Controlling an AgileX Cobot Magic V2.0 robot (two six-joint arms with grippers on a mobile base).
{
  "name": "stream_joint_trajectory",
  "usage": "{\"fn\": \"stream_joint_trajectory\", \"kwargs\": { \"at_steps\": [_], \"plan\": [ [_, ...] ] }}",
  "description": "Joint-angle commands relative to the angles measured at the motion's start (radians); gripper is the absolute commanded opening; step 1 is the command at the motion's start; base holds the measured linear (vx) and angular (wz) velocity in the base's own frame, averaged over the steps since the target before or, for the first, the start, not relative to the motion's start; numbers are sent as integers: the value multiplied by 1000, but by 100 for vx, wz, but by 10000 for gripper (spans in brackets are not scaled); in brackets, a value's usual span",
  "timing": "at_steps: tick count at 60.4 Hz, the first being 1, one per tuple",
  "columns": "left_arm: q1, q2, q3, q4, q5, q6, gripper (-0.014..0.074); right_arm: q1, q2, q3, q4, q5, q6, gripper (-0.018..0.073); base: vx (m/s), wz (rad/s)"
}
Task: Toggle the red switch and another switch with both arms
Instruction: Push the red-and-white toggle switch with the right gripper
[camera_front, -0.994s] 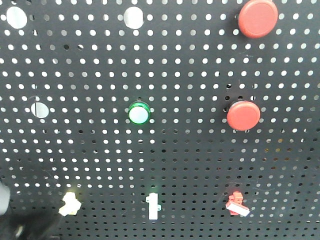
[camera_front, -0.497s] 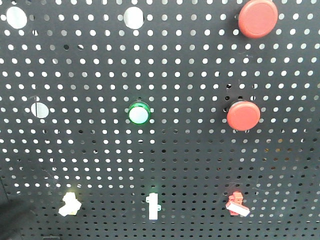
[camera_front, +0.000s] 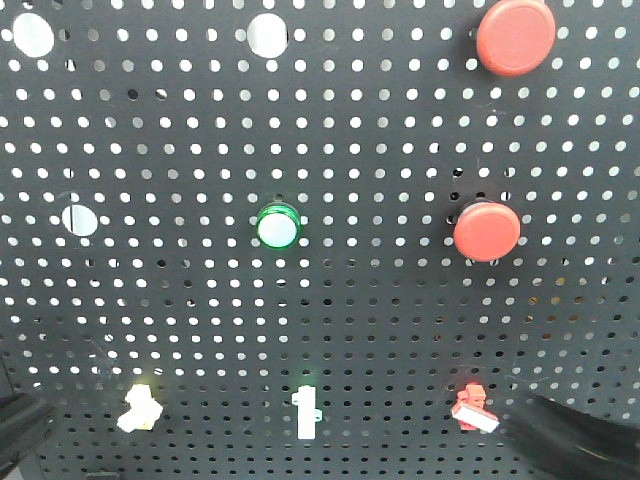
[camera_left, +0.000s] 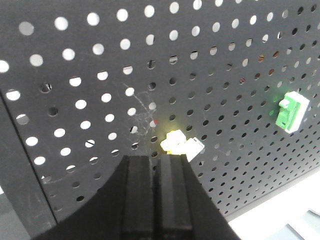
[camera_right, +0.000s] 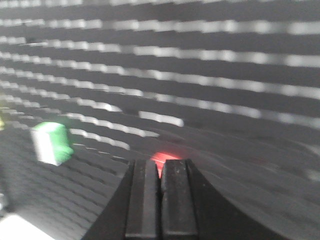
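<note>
The small red switch (camera_front: 472, 408) sits low on the right of the black pegboard (camera_front: 380, 330), its white lever angled down to the right. The pale yellow switch (camera_front: 140, 408) is low on the left. My left gripper (camera_left: 156, 158) is shut with nothing in it, its tips just below and left of the yellow switch (camera_left: 181, 145). In the front view the left gripper (camera_front: 18, 425) shows only as a dark shape at the bottom left edge. My right gripper (camera_right: 160, 163) is shut and empty, just short of the blurred red switch (camera_right: 163, 158). Seen from the front, the right gripper (camera_front: 535, 422) is right of the red switch.
A white upright toggle with a green base (camera_front: 306, 412) stands between the two switches. A green round button (camera_front: 278, 225) is mid-board, with two big red push buttons (camera_front: 487, 230) (camera_front: 516, 36) on the right. The board's lower edge (camera_left: 280, 192) runs just below the toggles.
The left gripper rose a little at the bottom left edge. The right gripper came into the front view at the lower right, beside the red switch.
</note>
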Motion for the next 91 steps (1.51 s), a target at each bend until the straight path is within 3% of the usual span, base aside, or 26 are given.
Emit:
{"fn": "stream_joint_trajectory", "kwargs": {
  "at_steps": [1,17,30,44,49,73,91],
  "plan": [
    [-2,-2,-32,1,-75,-3,2,21,64,-80,-8,-118,-11,-6,0,0],
    [-2,-2,-32,1,-74,-3,2,23,152,-128,17,-169,-9,-6,0,0],
    [-2,-2,-32,1,-72,-3,2,23,153,-128,84,42,28,-6,0,0],
    [-2,-2,-32,26,-73,-2,2,24,152,-128,100,333,110,-6,0,0],
    [-2,-2,-32,27,-73,-2,2,24,143,-128,108,378,110,-6,0,0],
    [-2,-2,-32,16,-72,-7,2,23,18,-128,111,207,110,-6,0,0],
    [-2,-2,-32,16,-72,-7,2,23,17,-128,111,203,110,-6,0,0]
  ]
}}
